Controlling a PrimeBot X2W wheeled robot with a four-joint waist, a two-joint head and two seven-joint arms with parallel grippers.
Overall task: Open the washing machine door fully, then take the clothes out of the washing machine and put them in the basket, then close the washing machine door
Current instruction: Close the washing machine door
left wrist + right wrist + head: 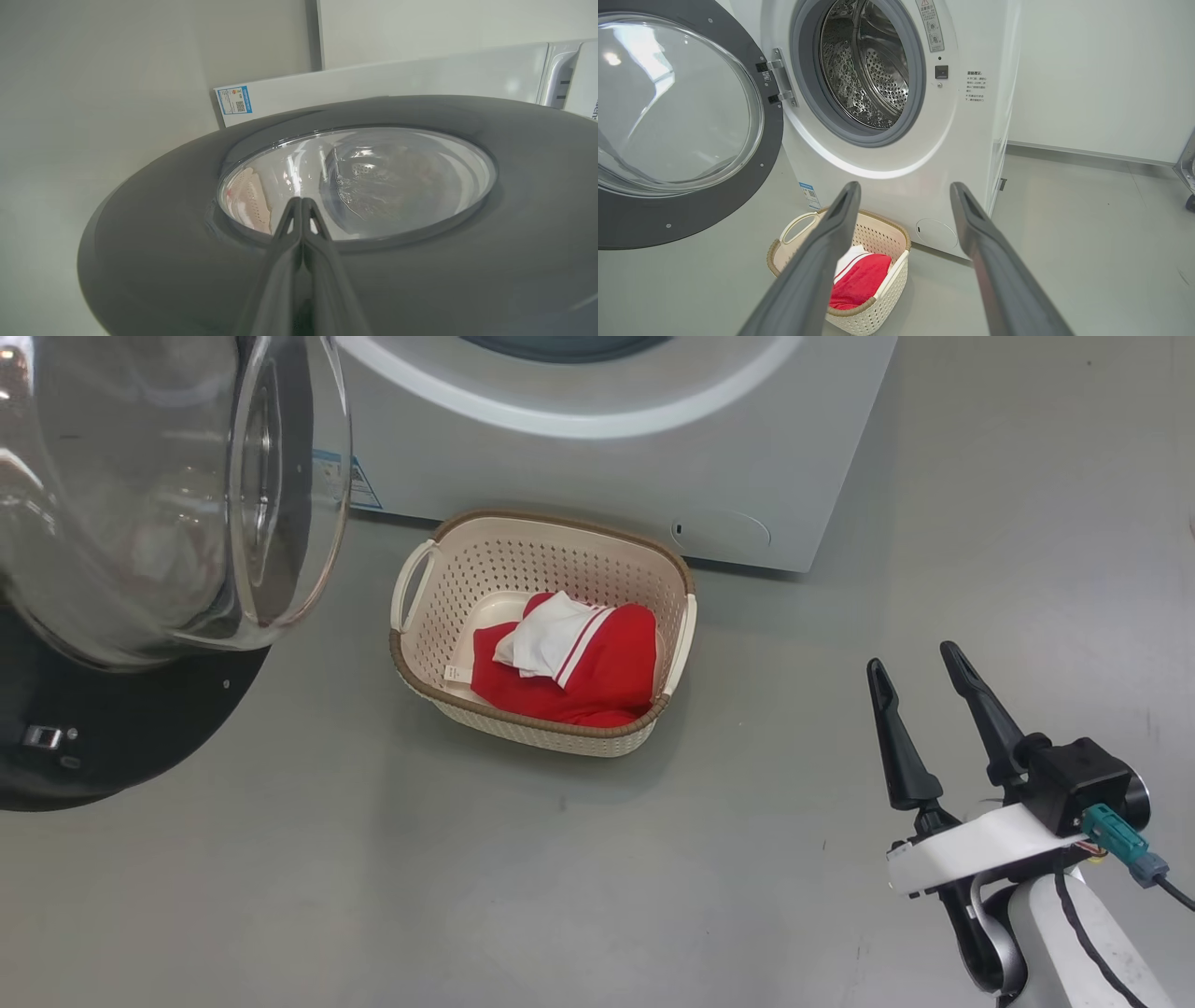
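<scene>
- Big white front-loading washing machine [607, 476] along the top of the head view; small blue label sticker [359, 485] on its lower corner, at the upper left
- Big round washing machine door [677, 116] with a wide black rim and a bulging clear glass bowl in the middle; swung wide open; on the left side of the right wrist view, hanging on hinges just left of the round mouth; very large in the upper left of the head view
- Shiny steel drum [868, 70] full of little holes, at the top middle of the right wrist view; grey rubber gasket [864, 139] all around it
- Small cream plastic basket [560, 565] with holes, a brown woven-look rim and two loop handles; in the middle of the head view, on the grey floor [373, 896], just in front of the machine
- Bright red soft clothes [597, 677] with a white part and red-white stripes; lying inside the basket, more in its right half in the head view
- Dark, long-fingered left gripper [301, 200] squeezed tight together, holding nothing; rising from the bottom middle of the left wrist view, tips at the lower edge of the door's glass, on the dark outer side; touching or not, hard to tell
- Dark, long-fingered right gripper [913, 658] spread wide, holding nothing; in the lower right of the head view, over bare floor, well apart from the basket
</scene>
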